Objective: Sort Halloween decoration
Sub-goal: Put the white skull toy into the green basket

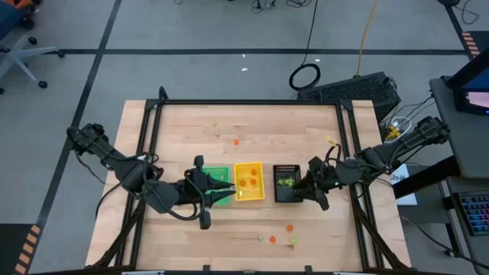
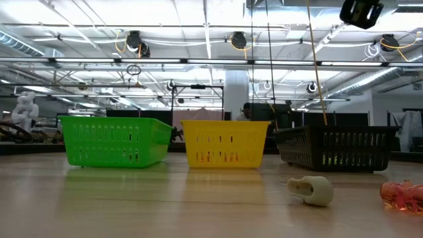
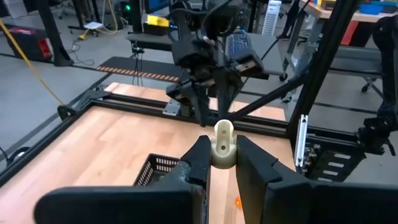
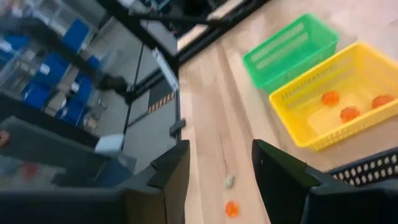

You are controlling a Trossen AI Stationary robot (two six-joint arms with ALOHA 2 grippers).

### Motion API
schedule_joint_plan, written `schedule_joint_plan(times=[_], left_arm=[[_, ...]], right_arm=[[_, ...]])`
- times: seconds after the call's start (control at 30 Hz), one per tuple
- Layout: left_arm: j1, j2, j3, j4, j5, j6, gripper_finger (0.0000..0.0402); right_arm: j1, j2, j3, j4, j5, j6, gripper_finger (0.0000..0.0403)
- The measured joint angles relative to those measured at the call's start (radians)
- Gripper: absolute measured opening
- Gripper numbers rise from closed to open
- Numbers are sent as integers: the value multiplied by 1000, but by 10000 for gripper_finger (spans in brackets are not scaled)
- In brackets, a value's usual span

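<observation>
Holding a pale whitish trinket [image 3: 224, 144] between its closed fingers, the left gripper [image 1: 227, 188] sits over the green tray [image 1: 218, 186], much of which its arm hides from above. The right gripper [image 4: 221, 171] stands open with nothing between its fingers, beside the black tray [image 1: 286, 182]; in the high view its fingertips cannot be made out.

- Yellow tray [image 1: 249, 181], between green and black: three orange trinkets [image 4: 349, 114] inside.
- Black tray: yellow-green pieces [image 1: 285, 182], shapes too small to tell.
- Loose on the table [image 1: 306, 130]: an orange piece [image 1: 236, 140], another [image 1: 290, 227], a pale one [image 2: 311, 189] lying on its side.
- Low view: an orange trinket [image 2: 402, 196] cut off at the edge.
</observation>
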Motion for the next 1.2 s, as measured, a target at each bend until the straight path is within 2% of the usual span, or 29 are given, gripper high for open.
schedule_joint_plan(times=[0.2,0.3,0.4,0.53,0.77,1.0,1.2], left_arm=[[18,-7,0,-2,65,0,45],[23,-20,-1,80,114,2,45],[22,-34,0,132,153,62,45],[25,-39,0,73,187,153,45],[49,-43,0,13,245,163,45],[79,-43,0,4,261,163,45],[96,-43,0,3,268,282,45]], right_arm=[[-1,0,0,10,133,-70,162],[-1,0,0,10,162,-93,162],[-1,0,0,10,167,-96,162],[-1,0,0,10,168,-89,162],[-1,0,0,7,168,-63,162],[-2,0,0,5,168,-180,162],[-2,0,0,1,168,-238,162]])
